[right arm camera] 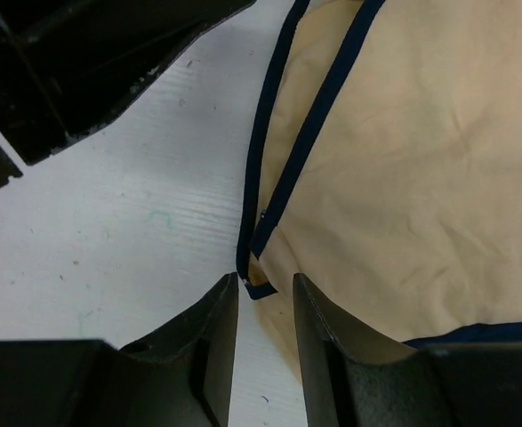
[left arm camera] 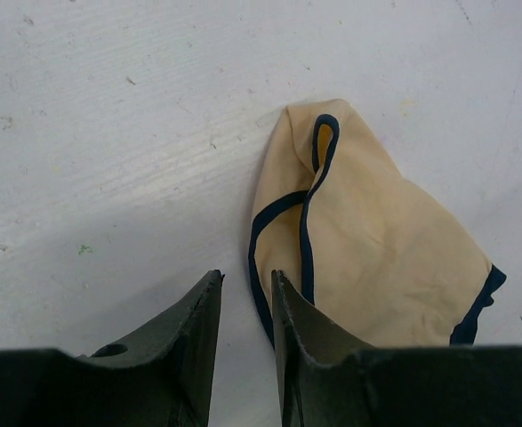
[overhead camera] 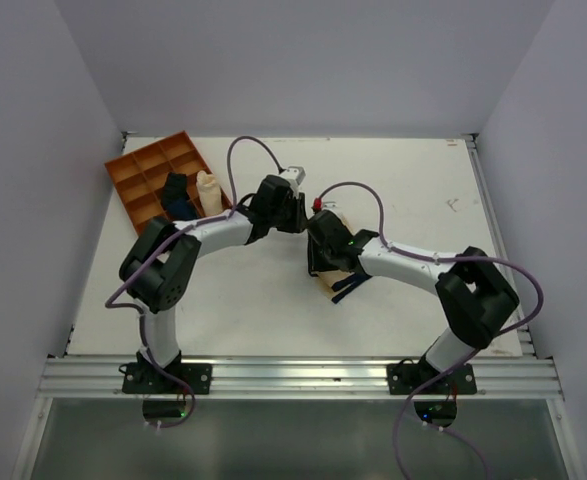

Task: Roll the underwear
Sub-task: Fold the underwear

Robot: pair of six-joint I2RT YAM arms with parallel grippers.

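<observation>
On the white table (overhead camera: 423,190) lies one underwear (left arm camera: 376,231), close to the middle. It is tan with a thin dark band along its edges. It is floppy and a bit folded, not rolled up. Two robot arms reach in to it, one from each side, and their ends are close together above it.

The left gripper (left arm camera: 245,283) has two fingers. They stand a little apart, and bare table and a bit of the cloth's dark edge show in the gap, but it holds nothing. One finger tip sits just over the dark edge of the cloth. I cannot tell if it touches.

The right gripper (right arm camera: 266,286) has two fingers too. They are a little apart as well. One corner of the underwear, where two dark band lines meet, lies right at the finger tips. The fingers are not squeezing it, so this gripper has nothing in it either.

At the far left corner of the table sits one orange tray (overhead camera: 138,165), split into small boxes. Two rolled cloths stand in it, side by side: one dark blue roll (overhead camera: 178,195) and one cream roll (overhead camera: 208,190). The tray is well apart from the underwear.
</observation>
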